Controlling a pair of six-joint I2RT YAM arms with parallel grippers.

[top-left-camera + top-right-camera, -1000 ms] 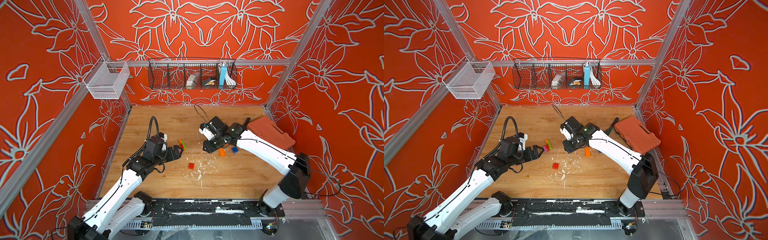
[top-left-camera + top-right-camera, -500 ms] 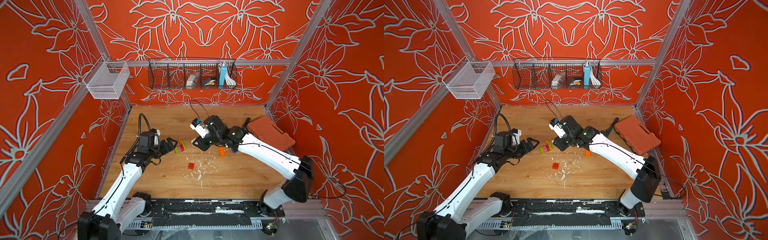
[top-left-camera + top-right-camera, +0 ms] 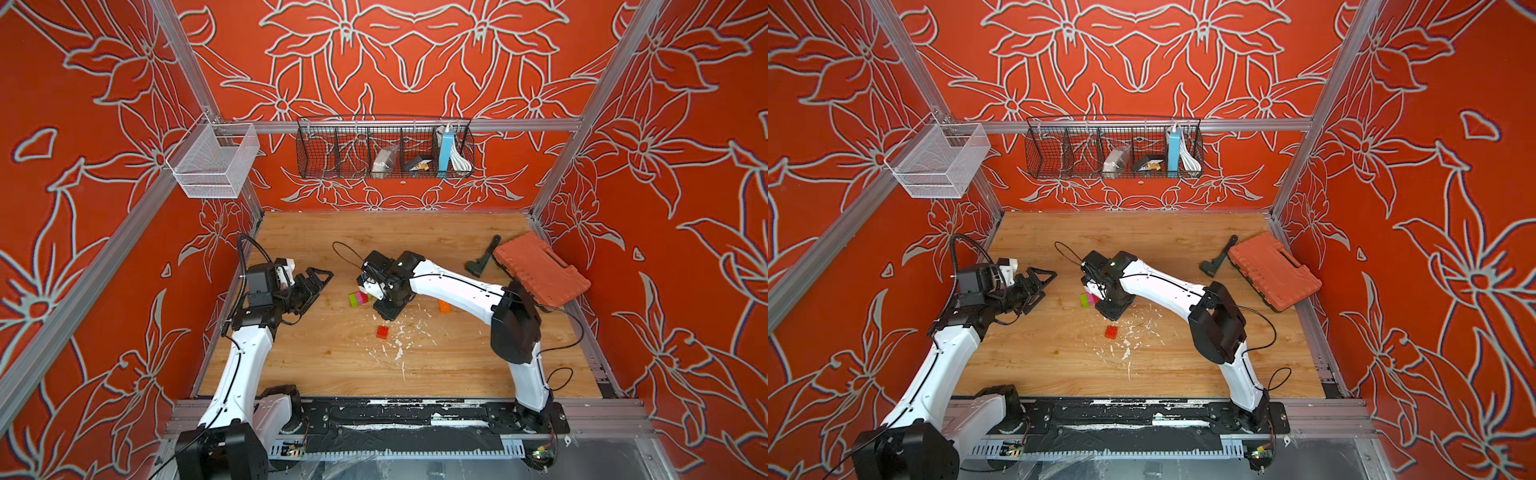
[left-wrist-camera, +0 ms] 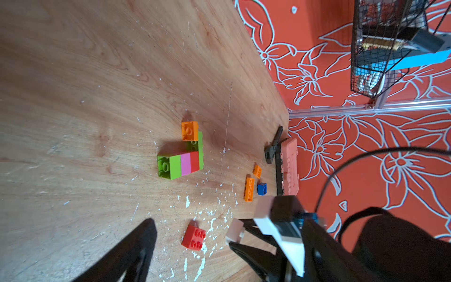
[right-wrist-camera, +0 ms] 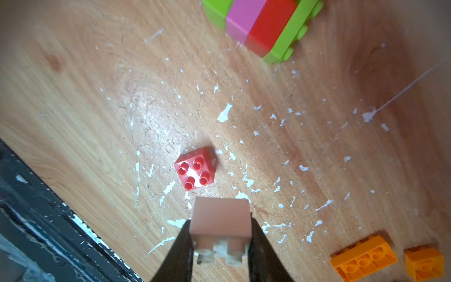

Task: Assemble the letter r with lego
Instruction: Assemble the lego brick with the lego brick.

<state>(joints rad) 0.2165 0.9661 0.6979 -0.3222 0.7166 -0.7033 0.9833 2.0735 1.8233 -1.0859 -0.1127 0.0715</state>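
Observation:
A lego stack (image 3: 359,298) (image 3: 1088,299) (image 4: 180,166) (image 5: 263,24) of lime, pink and red bricks on a lime plate lies on its side mid-table, with an orange brick at its end. My right gripper (image 3: 386,313) (image 3: 1111,313) (image 5: 220,232) is shut on a white brick (image 5: 220,219) just right of the stack, low over the table. A loose red brick (image 3: 382,332) (image 4: 194,237) (image 5: 195,168) lies just in front of it. My left gripper (image 3: 318,278) (image 3: 1042,280) is open and holds nothing, well left of the stack.
Two orange bricks (image 4: 249,189) (image 5: 363,258) and a blue brick (image 4: 262,188) lie right of the stack. An orange-red case (image 3: 540,270) and a black tool (image 3: 482,257) sit at the back right. White paint flecks (image 3: 399,345) dot the table's middle.
My left gripper drew back to the left, away from the stack, staying open. My right gripper swung left to the stack's side and turned toward the table's front, white brick still held.

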